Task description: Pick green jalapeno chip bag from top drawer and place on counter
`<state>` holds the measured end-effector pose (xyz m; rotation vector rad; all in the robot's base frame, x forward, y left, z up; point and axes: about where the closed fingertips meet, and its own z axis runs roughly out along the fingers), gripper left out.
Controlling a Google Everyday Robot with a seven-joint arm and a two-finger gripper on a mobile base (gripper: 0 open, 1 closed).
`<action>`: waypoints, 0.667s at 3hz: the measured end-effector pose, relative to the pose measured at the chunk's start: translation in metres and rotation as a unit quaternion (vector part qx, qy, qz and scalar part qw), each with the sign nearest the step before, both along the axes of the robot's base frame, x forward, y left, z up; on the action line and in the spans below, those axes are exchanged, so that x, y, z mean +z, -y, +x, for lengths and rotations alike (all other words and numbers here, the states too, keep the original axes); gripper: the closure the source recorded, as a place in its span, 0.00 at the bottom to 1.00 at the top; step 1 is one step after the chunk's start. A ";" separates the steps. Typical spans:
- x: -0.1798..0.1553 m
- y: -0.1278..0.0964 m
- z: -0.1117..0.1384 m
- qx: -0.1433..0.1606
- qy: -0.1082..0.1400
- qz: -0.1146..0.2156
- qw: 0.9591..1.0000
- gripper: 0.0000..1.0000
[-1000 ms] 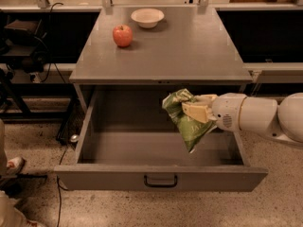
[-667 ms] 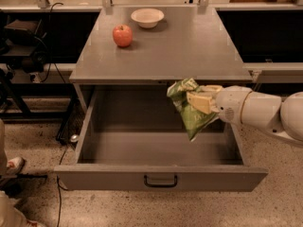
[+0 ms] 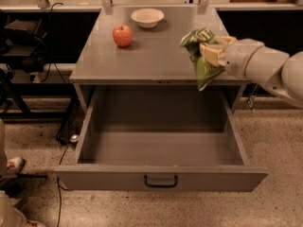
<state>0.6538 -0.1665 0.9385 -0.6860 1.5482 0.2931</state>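
My pincer (image 3: 213,50) is clamped on the green jalapeno chip bag (image 3: 202,71), reaching in from the right over the bench's (image 3: 151,60) front right corner. The bag hangs from the clamp, long axis near upright, with its lower tip past the front edge above the open top drawer (image 3: 118,178). Bare bench lies left and behind it, so I judge a short inward carry comes before release, well apart from the apple (image 3: 122,35).

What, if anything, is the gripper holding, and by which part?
The gripper holds the green jalapeno chip bag by its upper part, over the counter.
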 end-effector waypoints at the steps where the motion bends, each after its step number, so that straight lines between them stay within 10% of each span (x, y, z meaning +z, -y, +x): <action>1: 0.021 0.009 0.078 -0.014 0.028 -0.007 0.999 1.00; 2: 0.025 -0.006 0.137 -0.006 0.031 0.000 1.000 1.00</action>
